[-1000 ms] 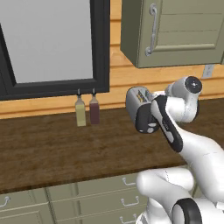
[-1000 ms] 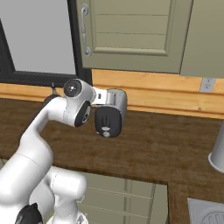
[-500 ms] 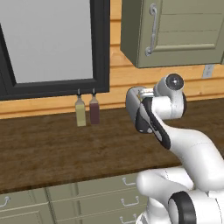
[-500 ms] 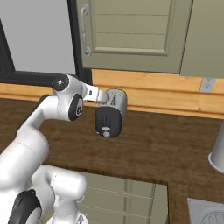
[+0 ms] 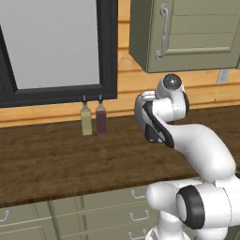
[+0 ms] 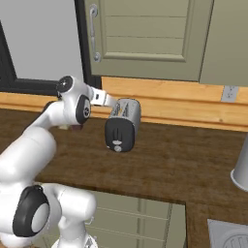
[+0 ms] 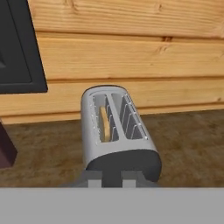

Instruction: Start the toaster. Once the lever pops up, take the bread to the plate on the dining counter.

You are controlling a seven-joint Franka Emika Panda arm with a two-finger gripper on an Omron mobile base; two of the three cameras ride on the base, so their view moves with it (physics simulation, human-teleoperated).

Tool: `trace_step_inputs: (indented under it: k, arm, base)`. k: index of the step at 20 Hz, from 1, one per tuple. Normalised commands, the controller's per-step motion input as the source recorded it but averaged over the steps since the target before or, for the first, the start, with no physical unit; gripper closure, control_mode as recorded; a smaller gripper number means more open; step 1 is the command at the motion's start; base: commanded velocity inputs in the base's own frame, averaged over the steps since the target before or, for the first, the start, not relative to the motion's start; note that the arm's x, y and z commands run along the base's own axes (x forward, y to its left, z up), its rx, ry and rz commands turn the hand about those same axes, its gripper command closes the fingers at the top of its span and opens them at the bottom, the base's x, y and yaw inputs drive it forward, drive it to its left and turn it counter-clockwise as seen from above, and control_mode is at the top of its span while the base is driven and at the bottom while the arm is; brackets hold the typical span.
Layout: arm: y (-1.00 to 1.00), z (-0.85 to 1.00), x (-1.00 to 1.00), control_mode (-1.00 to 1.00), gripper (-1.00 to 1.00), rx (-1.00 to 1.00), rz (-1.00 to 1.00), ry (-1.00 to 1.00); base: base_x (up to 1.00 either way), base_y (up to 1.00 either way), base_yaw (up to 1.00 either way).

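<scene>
Inside the toaster's [image 7: 117, 133] left slot stands the bread [image 7: 104, 124]; claw [image 7: 112, 178] state unclear.

The toaster [image 6: 123, 124] stands on the dark wood counter [image 6: 184, 160] close to the plank wall [image 7: 131, 52], leaving only a narrow gap behind it. Its top slots face up with open air above; the bread [image 7: 105, 124] sits in the left slot. An upper cabinet [image 6: 145, 38] hangs over the wall. Two slim bottles [image 5: 93, 118] stand well to the toaster's left, below the black window frame [image 5: 108, 51]. The counter in front and to the right lies bare as far as a grey vessel [image 6: 240, 167] at the right edge.
</scene>
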Motion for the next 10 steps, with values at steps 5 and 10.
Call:
trace_step_inputs:
  k: [5,10]
  arm:
    - [0.02,0.00,0.31,-1.00,-1.00,0.00,0.00,0.01]
    - [-0.11,-0.12,0.30,-1.00,-1.00,0.00,0.00,0.00]
  base:
    - [0.00,0.00,0.00]
    - [0.00,0.00,0.00]
